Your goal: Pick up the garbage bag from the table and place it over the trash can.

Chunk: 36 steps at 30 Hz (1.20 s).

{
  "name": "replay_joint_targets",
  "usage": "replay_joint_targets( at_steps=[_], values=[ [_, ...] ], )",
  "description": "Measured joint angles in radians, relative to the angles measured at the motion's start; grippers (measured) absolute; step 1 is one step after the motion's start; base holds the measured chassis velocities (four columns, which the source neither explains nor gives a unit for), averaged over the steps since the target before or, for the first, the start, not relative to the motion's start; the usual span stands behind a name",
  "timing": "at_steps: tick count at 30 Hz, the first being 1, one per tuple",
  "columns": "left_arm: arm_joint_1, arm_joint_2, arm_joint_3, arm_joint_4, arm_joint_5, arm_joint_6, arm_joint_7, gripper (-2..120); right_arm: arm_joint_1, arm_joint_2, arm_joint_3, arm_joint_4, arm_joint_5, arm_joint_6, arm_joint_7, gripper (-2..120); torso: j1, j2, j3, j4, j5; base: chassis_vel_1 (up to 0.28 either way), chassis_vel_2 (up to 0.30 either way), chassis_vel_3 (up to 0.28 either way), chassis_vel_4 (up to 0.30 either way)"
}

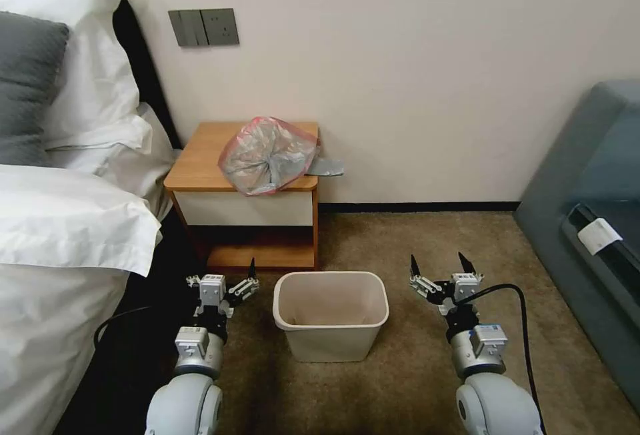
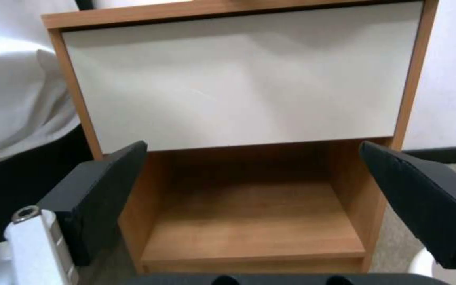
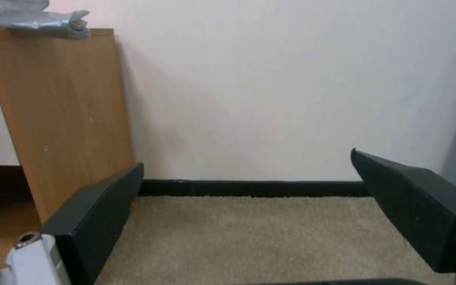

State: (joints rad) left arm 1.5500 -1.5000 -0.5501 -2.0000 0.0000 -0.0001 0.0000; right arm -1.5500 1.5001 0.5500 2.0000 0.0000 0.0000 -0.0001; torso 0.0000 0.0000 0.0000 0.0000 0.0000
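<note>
Garbage bag [image 1: 268, 155] lies crumpled on the counter [image 1: 200, 158], toward its right front, one grey end trailing past the right edge; long axis runs roughly left to right. Trash can [image 1: 331, 315] stands on the carpet in front of the counter, empty. Left hand [image 1: 230, 281] and right hand [image 1: 440, 268] flank the trash can, low, fingers spread, holding nothing. Risk: thin film may slip or snag on the counter edge.

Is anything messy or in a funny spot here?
Yes. The bag lies crumpled on the table, and its grey tail hangs over the table's right edge. The trash can on the carpet has no bag in it. Both grippers, left and right, hang open low beside the can.
</note>
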Motion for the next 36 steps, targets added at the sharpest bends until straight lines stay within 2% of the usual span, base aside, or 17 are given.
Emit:
replay_joint_targets(
  at_steps=[36],
  values=[
    [0.0, 0.0, 0.0, 0.0, 0.0, 0.0, 0.0, 100, 0.0, 0.0, 0.0, 0.0, 0.0, 0.0, 0.0, 100, 0.0, 0.0, 0.0, 0.0, 0.0, 0.0, 0.0, 0.0, 0.0]
  ],
)
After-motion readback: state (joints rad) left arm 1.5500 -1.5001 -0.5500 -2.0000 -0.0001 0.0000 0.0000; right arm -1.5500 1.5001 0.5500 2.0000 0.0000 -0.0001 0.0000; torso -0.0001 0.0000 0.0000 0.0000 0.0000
